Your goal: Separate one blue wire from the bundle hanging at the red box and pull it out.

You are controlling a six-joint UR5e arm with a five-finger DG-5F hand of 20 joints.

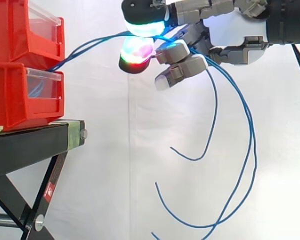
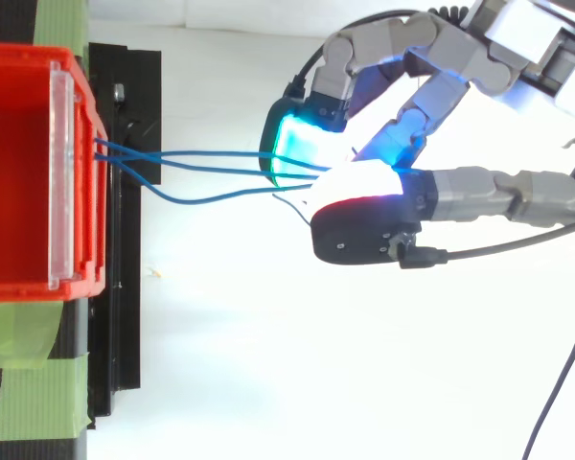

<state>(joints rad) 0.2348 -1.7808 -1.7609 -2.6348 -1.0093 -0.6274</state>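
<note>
Three thin blue wires (image 2: 211, 168) run out of the front of the lower red bin (image 1: 20, 95) and stretch rightward into my hand (image 1: 230, 30). In the side view they rise from the bin to the hand, pass between a cyan-white fingertip (image 1: 145, 27) above and a red-green fingertip (image 1: 135, 52) below, then droop in long loops behind the hand with loose ends hanging low (image 1: 172, 148). The fingers are curled and pinch the wires together. From above, the hand (image 2: 441, 86) closes on them between a cyan pad (image 2: 297, 144) and a white-red pad (image 2: 364, 187).
Two red bins are stacked on a black stand (image 1: 30, 142) at the left, the upper bin (image 1: 25, 30) with a clear front panel. Green tape (image 2: 29, 374) marks the stand's top. A white curtain hangs behind.
</note>
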